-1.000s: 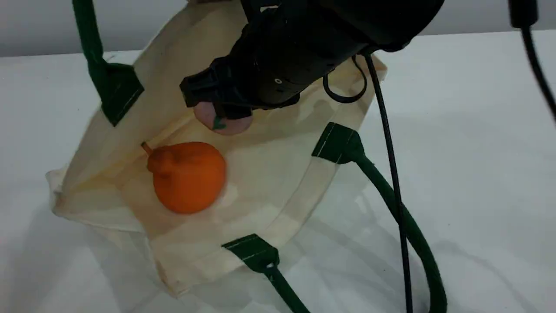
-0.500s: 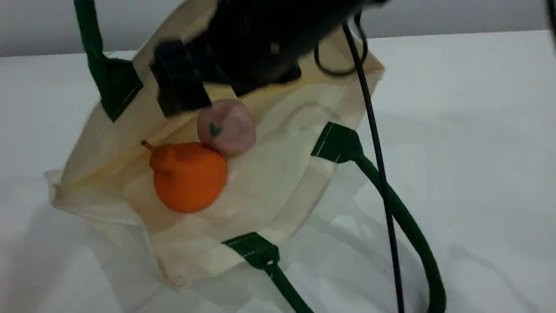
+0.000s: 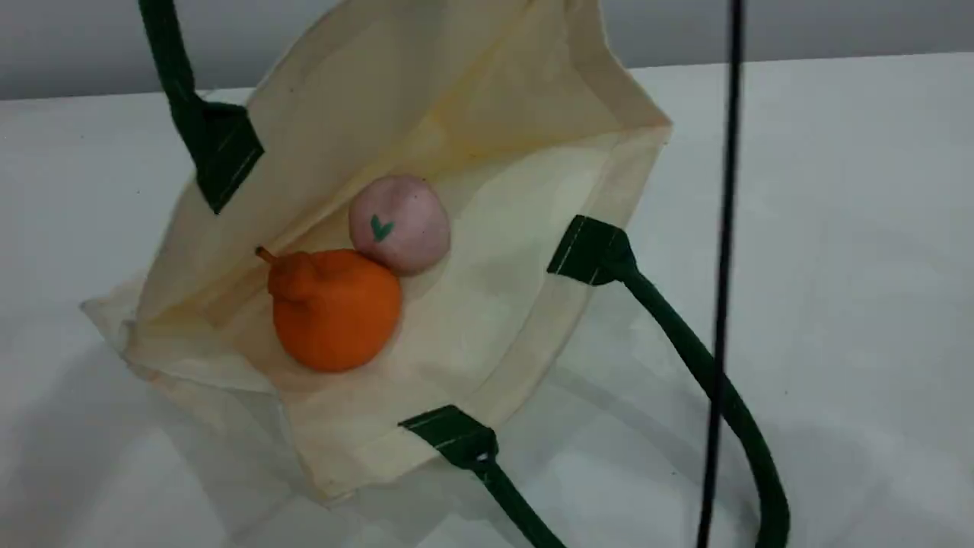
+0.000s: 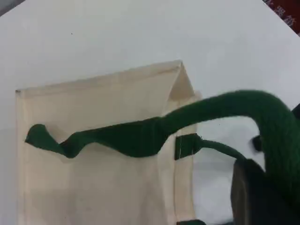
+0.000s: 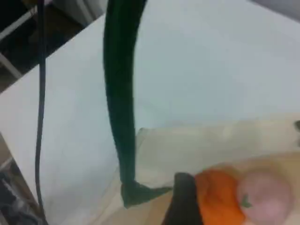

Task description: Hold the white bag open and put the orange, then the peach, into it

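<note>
Both fruits in the bag as the left end effector point(image 4: 262, 187) holds its green rope handle point(image 4: 243, 110) raised over the counter point(image 3: 837, 190).

The orange point(image 3: 335, 308) and the peach point(image 3: 399, 222) lie touching inside the white bag point(image 3: 487, 137), whose mouth gapes toward the camera. The left end effector is clamped on the handle; the right end effector point(image 5: 185, 199) shows one fingertip above the fruit, apparently open and empty. With loading seemingly done, the sound course is to lower the handle gently so neither fruit rolls out, and keep the right arm clear of the dangling cable point(image 3: 723, 228).
</note>
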